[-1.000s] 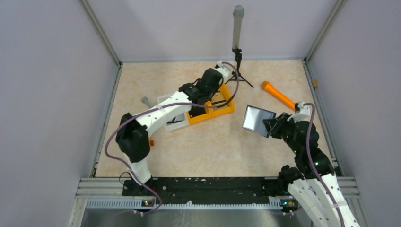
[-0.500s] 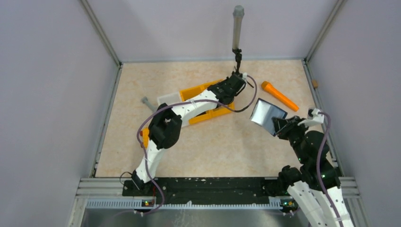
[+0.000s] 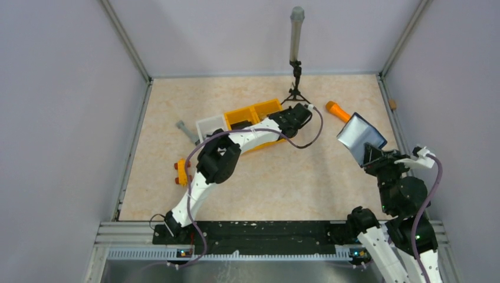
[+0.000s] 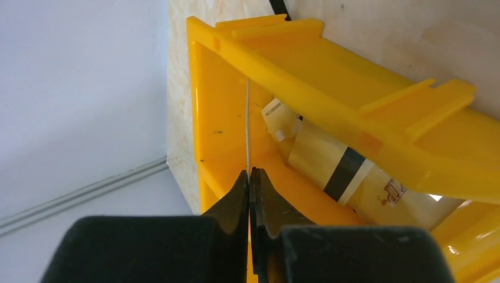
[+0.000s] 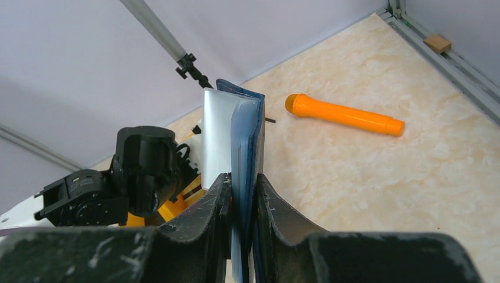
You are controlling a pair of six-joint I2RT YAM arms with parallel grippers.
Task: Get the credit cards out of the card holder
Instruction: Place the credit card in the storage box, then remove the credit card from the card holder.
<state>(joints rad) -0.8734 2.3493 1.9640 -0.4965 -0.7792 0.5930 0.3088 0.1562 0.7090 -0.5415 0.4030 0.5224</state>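
My right gripper (image 3: 368,154) is shut on the navy card holder (image 3: 361,134) and holds it upright above the table at the right. In the right wrist view the holder (image 5: 247,135) stands between my fingers, its pale silvery inner face turned left. My left gripper (image 3: 303,112) is at the right end of the yellow bin (image 3: 259,108). In the left wrist view its jaws (image 4: 249,172) are shut on a thin credit card (image 4: 247,118) seen edge-on over the bin. A tan card with a black stripe (image 4: 330,171) lies in the bin.
An orange flashlight (image 3: 335,108) lies behind the holder; it also shows in the right wrist view (image 5: 345,115). A microphone stand (image 3: 295,59) stands at the back. A white tray (image 3: 211,125), a grey tool (image 3: 184,127) and a small orange block (image 3: 181,172) lie left.
My left arm has come down lower at the bin's right end. My right arm has carried the card holder to the right and tilted it more upright.
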